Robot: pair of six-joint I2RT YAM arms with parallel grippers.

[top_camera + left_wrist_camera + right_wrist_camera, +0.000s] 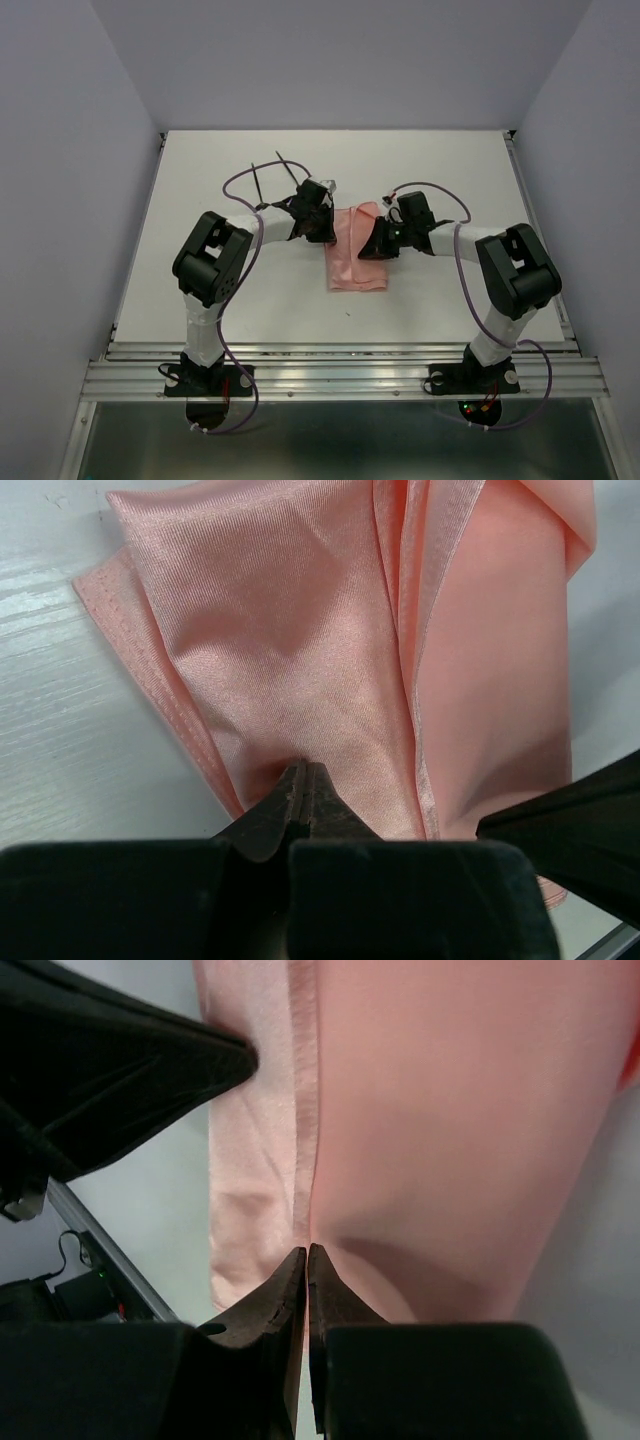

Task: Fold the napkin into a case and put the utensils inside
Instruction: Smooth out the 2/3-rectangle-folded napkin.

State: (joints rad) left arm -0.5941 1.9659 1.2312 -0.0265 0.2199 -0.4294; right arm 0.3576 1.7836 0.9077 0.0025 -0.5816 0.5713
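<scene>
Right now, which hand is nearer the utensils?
Left. The left hand grips the napkin at its left edge, close to the utensils; the right hand grips the flap's edge along the napkin's middle, farther off.

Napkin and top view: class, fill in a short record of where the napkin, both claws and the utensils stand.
napkin: pale pink, partly folded, lying on the table between the two arms
left claw: shut, pinching the napkin's cloth
right claw: shut, pinching the napkin beside a folded edge
utensils: two slim black pieces on the table beyond the left arm, not in the napkin
task stage: folding under way, utensils not yet placed
</scene>
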